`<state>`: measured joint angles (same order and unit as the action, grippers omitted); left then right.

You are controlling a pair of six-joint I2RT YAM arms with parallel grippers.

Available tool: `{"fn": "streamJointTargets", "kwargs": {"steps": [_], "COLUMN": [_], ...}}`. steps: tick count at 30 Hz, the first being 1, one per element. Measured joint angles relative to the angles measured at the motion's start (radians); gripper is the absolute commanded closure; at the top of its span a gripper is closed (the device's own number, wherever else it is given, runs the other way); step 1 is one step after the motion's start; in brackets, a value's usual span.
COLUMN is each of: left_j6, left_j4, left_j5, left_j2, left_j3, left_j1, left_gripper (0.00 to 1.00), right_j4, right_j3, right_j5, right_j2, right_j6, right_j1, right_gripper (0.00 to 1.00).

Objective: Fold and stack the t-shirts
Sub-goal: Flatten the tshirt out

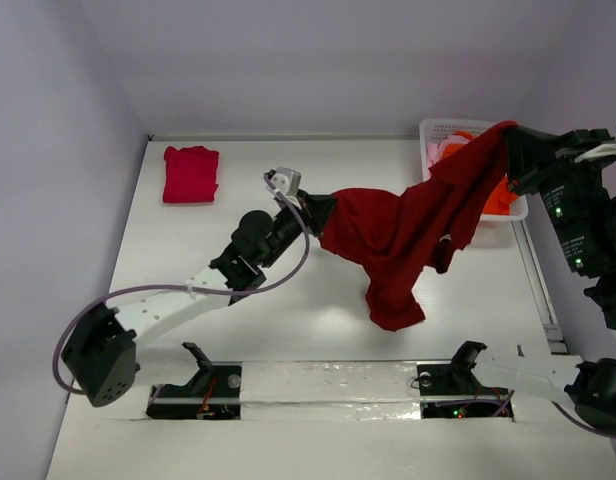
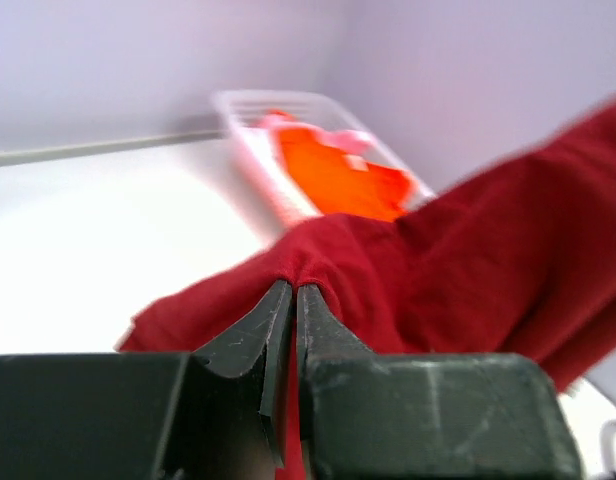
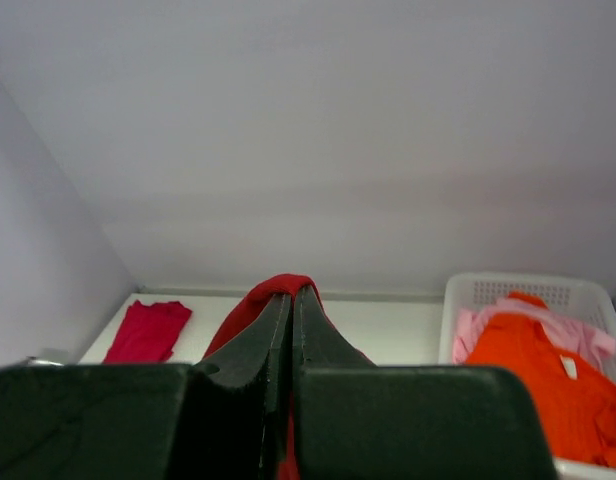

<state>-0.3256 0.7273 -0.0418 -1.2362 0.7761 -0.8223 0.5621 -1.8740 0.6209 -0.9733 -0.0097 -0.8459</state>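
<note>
Left gripper and right gripper each pinch the dark red shirt, strung in the air between them over the table.
To do this well, draw the two pinches apart until the cloth hangs even, then lower it flat between the folded crimson shirt and the basket.

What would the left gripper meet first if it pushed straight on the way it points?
The dark red t-shirt it grips bunches directly ahead of the left gripper; beyond that, probably the white basket holding the orange t-shirt, though depth is unclear.
</note>
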Motion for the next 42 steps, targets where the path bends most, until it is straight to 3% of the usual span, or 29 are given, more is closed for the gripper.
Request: {"fn": "streamJointTargets", "kwargs": {"steps": [7, 14, 25, 42], "left_j6": [0.034, 0.071, 0.109, 0.129], "left_j4": [-0.192, -0.327, -0.510, -0.677], "left_j5": [-0.133, -0.230, -0.319, -0.505], "left_j2": [0.222, 0.409, 0.490, 0.674], "left_j3": [-0.018, -0.017, -0.005, 0.104], "left_j1": [0.111, 0.131, 0.137, 0.137], "left_gripper": [1.00, 1.00, 1.00, 1.00], "right_j4": [0.060, 0.097, 0.179, 0.190], "right_j3": [0.110, 0.238, 0.448, 0.470], "right_j5": [0.080, 0.101, 0.050, 0.068], "right_j2": [0.106, 0.197, 0.221, 0.298], "right_j6": [0.072, 0.180, 0.330, 0.369], "right_j1": [0.000, 0.000, 0.000, 0.000], "right_gripper": [1.00, 1.00, 1.00, 1.00]}}
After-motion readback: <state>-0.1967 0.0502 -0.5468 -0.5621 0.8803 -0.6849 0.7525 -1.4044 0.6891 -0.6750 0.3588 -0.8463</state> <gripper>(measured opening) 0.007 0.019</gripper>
